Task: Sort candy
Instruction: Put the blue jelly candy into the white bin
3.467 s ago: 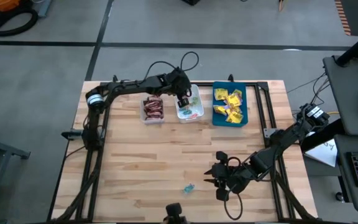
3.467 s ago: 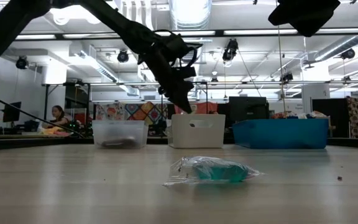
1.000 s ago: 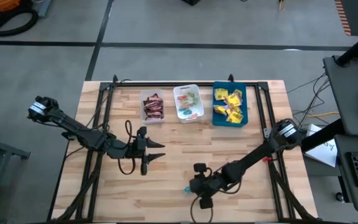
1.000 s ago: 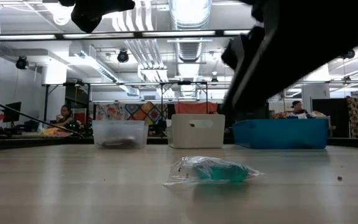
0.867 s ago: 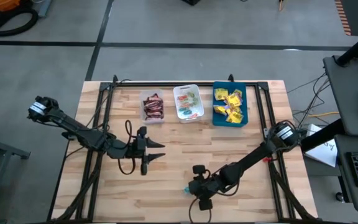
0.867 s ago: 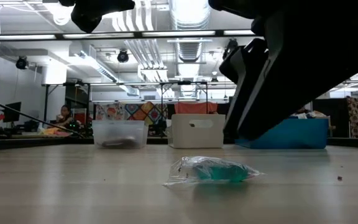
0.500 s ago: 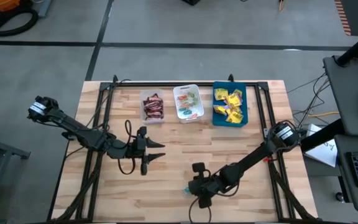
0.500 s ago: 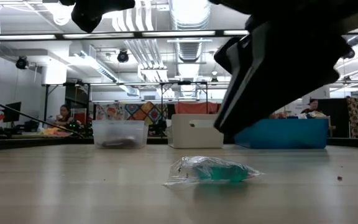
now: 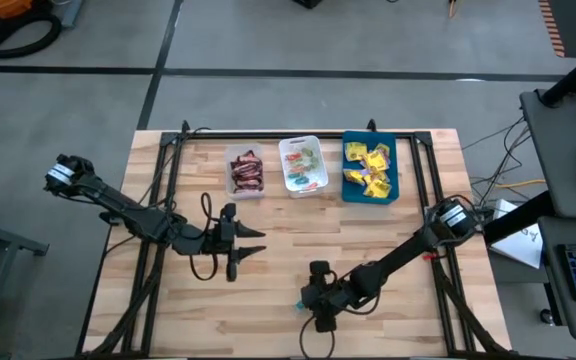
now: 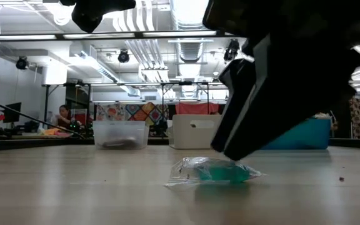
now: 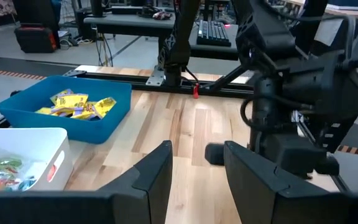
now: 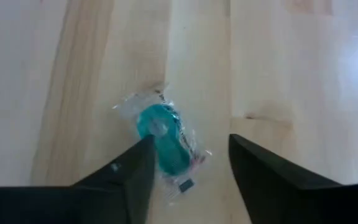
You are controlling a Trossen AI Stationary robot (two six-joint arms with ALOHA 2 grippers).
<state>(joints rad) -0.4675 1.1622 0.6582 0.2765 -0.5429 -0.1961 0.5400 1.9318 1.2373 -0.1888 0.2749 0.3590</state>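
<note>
Teal candy point(image 12: 162, 138) in crinkly clear wrapper

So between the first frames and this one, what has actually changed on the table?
The left gripper left the white tray and pulled back to mid-table, open and empty. The right gripper moved left along the near edge and came down over the teal candy, fingers open on either side, nothing gripped yet. The candy has not moved, and the clear tray, white tray and blue tray are unchanged.

Grey floor point(image 9: 88, 40) around the wooden table point(image 9: 278, 250) — ceiling lights point(image 10: 189, 12), ducts overhead.
</note>
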